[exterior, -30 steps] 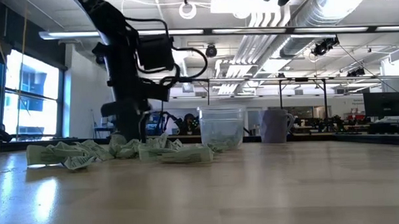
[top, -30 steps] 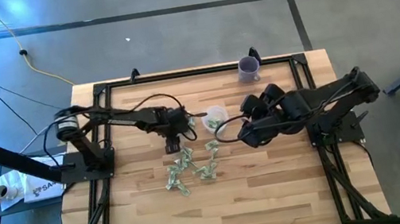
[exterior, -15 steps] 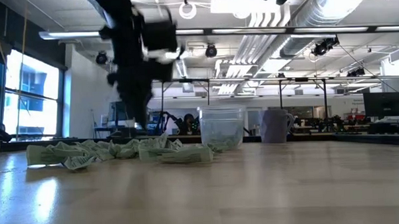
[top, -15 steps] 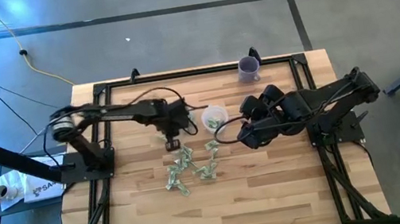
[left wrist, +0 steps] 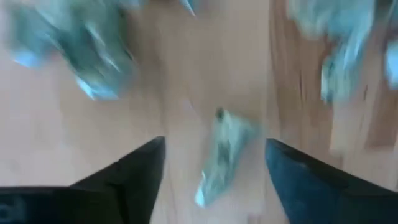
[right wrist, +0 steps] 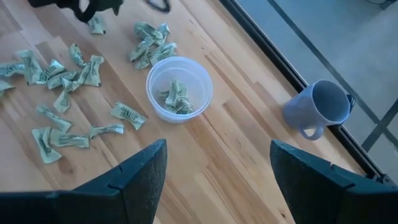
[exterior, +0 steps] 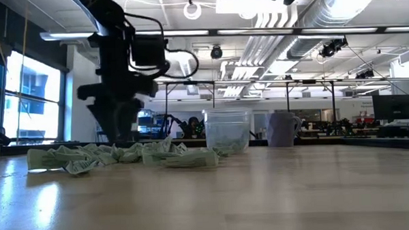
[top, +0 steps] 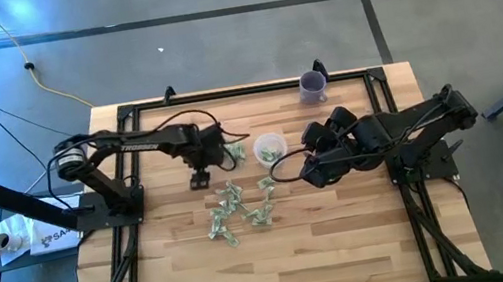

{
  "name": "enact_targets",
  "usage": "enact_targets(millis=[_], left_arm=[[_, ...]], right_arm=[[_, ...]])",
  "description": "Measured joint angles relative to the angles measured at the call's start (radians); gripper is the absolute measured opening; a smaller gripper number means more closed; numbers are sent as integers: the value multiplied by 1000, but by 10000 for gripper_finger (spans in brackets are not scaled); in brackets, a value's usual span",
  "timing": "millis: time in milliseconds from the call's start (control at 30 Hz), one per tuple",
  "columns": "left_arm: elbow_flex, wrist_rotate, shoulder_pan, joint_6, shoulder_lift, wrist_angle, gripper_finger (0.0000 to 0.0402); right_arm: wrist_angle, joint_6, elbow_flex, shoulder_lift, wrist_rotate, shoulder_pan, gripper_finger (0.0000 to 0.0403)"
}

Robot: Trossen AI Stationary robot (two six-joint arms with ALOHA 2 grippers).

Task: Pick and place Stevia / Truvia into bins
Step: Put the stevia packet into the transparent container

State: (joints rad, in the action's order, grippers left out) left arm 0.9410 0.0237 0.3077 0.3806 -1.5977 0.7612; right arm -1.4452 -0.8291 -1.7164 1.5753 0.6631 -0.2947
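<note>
Your left gripper [top: 199,180] hangs low over the table [top: 348,237], left of the packets [top: 238,210] and well left of the cup [top: 269,147]. From its wrist view the fingers [left wrist: 134,171] stand wide apart with nothing clamped between them; one crumpled packet [left wrist: 222,155] lies on the wood in the gap, its long axis running roughly along the line the camera looks, though blur hides finer detail.

You have most packets scattered in a loose heap just in front of the cup, toward the table's middle, with a smaller cluster [top: 233,152] just left of the cup. They lie flat or crumpled and point every which way, with no shared direction. A few packets [right wrist: 175,98] already sit inside the cup, bunched at its bottom.

The cup stands upright, rim up, near the table's centre. The purple mug [top: 313,85] stands well apart at the far edge.

Your right gripper [top: 309,170] waits just right of the cup, above the table, fingers [right wrist: 140,174] spread wide and holding nothing
</note>
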Motion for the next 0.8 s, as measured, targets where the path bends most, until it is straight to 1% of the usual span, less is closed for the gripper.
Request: enact_targets(millis=[67, 133, 233, 300, 400, 500, 567, 600, 633, 700, 733, 800], left_arm=[[-21, -12, 1, 40, -6, -31, 329], [-39, -16, 1, 66, -8, -63, 331], [-76, -8, 1, 89, -14, -87, 312], [-97, -9, 1, 88, -21, -115, 285], [-107, -19, 0, 93, -35, -109, 219], [-89, -33, -1, 71, -36, -81, 119], [-61, -37, 0, 11, -42, -44, 44], [-41, -30, 0, -38, -45, -14, 28], [-14, -16, 0, -89, -45, 13, 27], [69, 45, -1, -180, -32, 23, 40], [115, 84, -6, -212, -19, 33, 46], [223, 113, -30, -263, 4, 18, 45]], right_arm=[[-2, 0, 0, 0, 0, 0, 275], [-2, 0, 0, 0, 3, 0, 275], [-3, 2, 0, 0, 7, 0, 275], [-11, 4, 0, 0, 9, 0, 275], [-39, 3, 0, 0, 16, 0, 275], [-76, 2, 0, 0, 24, 0, 275], [-109, -4, 0, 0, 26, -1, 275], [-123, -5, 0, 0, 27, -1, 275], [-126, -3, 0, 0, 28, -1, 275], [-125, 28, -1, -6, 27, -4, 275], [-125, 45, -1, -10, 26, -9, 275], [-126, 75, -1, -24, 32, -21, 275]])
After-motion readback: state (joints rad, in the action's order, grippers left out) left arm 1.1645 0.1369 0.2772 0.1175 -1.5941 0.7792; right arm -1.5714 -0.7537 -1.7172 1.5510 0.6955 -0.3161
